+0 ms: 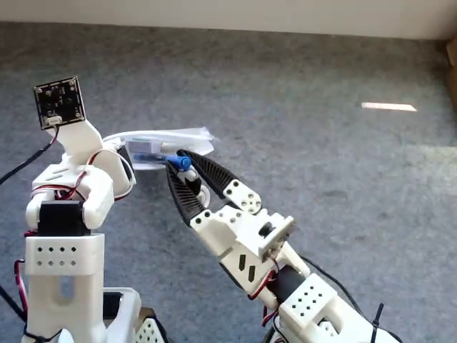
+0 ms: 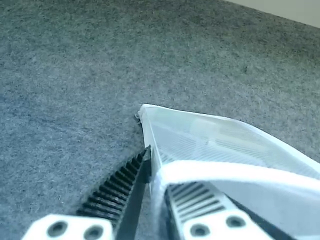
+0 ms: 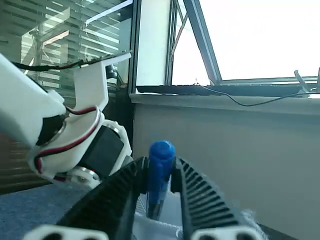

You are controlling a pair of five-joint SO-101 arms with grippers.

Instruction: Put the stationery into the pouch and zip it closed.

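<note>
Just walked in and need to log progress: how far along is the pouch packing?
Done: the left claw pinches the mesh pouch by its edge. In hand: the right claw grips a blue pen upright, with its lower end at the pouch. Left: dropping it in and zipping the pouch shut. I can't tell what is already inside.

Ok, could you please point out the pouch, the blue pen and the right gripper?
pouch point(image 2: 215, 140): left wrist view, on its mesh side.
blue pen point(image 3: 161, 172): right wrist view, on the barrel below the rounded end.
right gripper point(image 1: 176, 161): high view, midway between its fingertips.
</note>
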